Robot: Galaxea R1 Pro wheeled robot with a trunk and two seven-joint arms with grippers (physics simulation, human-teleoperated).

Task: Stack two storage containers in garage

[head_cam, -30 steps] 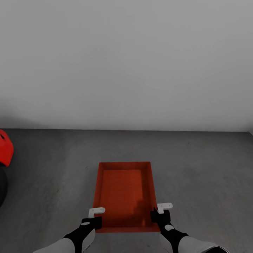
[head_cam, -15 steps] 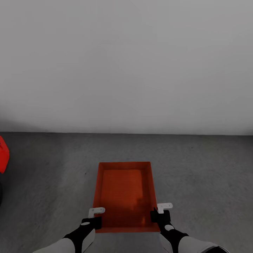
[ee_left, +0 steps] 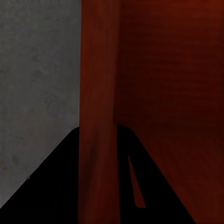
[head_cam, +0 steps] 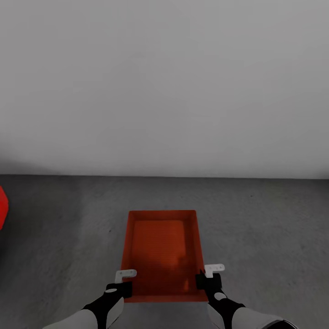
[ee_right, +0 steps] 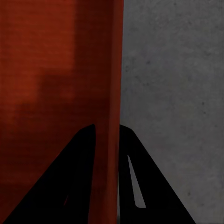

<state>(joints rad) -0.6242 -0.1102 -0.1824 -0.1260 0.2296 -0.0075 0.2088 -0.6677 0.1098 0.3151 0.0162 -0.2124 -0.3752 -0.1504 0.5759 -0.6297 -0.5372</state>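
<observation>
The left gripper [head_cam: 122,287] is clamped on the left wall of an orange-red storage container [head_cam: 162,251], near the corner closest to the robot; from the left wrist view its two dark fingers [ee_left: 60,186] stand one on each side of that thin wall, one outside over the floor and one inside the bin, pressed against the plastic. The right gripper [head_cam: 206,279] does the same on the opposite wall, at the near right corner, and the right wrist view shows its fingers [ee_right: 74,182] straddling the wall just as closely, so the bin is pinched between both arms. The container [ee_left: 154,84] is open-topped, rectangular, with plain flat walls and a faintly ribbed bottom, and it sits straight ahead of the robot with its long side running away from it. I cannot tell from here whether it rests on the ground or hangs just above it. Under and around it lies the smooth dark grey concrete floor [head_cam: 265,228], faintly mottled. Beyond the bin the floor meets a bare white wall [head_cam: 164,82]. At the far left edge a small piece of a red car [head_cam: 2,208] shows, well apart from the container.
</observation>
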